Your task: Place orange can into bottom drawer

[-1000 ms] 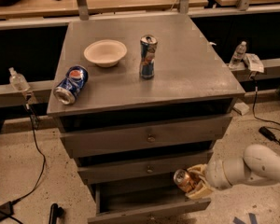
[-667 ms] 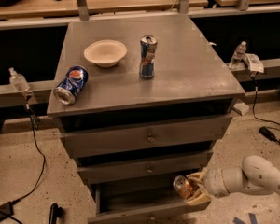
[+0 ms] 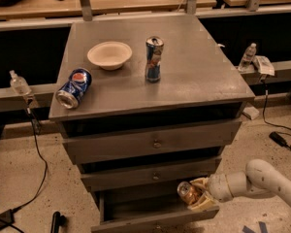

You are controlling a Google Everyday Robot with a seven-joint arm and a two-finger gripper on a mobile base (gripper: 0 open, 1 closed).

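Observation:
The orange can point(image 3: 186, 191), shiny copper with a silver top, is held in my gripper point(image 3: 196, 198) at the lower right, over the right side of the open bottom drawer point(image 3: 136, 212). The gripper's pale fingers point(image 3: 202, 183) are shut around the can, above and below it. The drawer is pulled out below the two wider grey drawers. My white arm point(image 3: 262, 181) reaches in from the right.
On the grey cabinet top point(image 3: 194, 76) lie a blue Pepsi can on its side point(image 3: 73, 88), a white bowl point(image 3: 109, 55) and an upright slim blue can point(image 3: 153, 58). Cables flank the cabinet on the speckled floor, and small bottles stand on the side rails.
My gripper has lowered with the orange can, from beside the middle drawer down to the open bottom drawer. Nothing on the cabinet top has moved.

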